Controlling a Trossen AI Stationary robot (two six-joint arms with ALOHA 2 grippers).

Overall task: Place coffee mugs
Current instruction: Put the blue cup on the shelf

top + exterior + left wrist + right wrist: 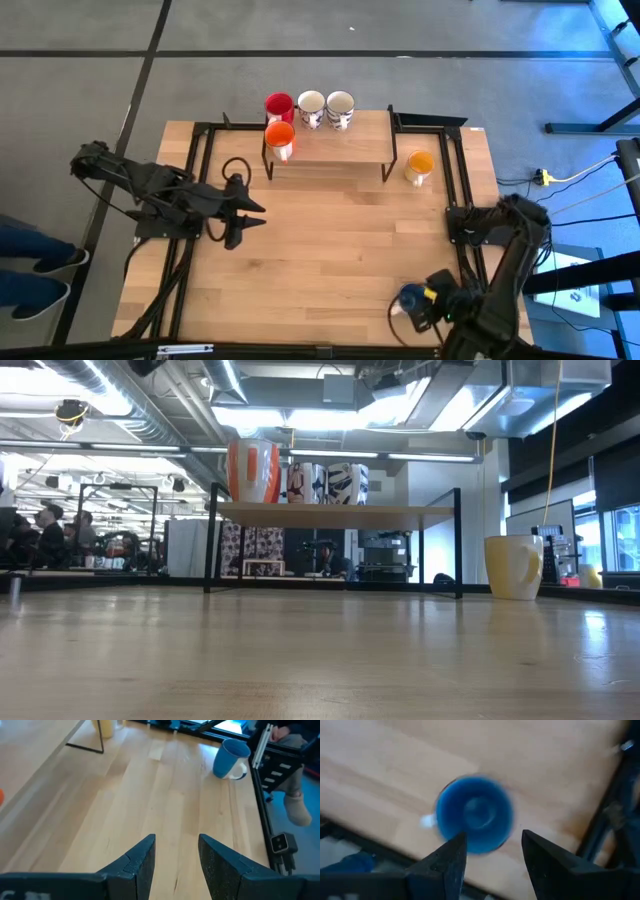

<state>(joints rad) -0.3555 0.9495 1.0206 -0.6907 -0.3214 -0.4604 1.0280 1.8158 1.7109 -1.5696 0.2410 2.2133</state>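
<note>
Fingers of both grippers stand parted, the right arm partly hiding the blue mug (409, 298).

- We get the high view straight down on the whole table (330, 240).
- Low view sits at tabletop level, facing the shelf (335, 512) and room behind.
- Left wrist view looks across the boards to the blue mug (231, 759).
- Right wrist view looks down, close on the same mug.

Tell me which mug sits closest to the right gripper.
The blue mug, alone at the table's near edge, directly below the right gripper; the others stand on or beside the far shelf.
</note>
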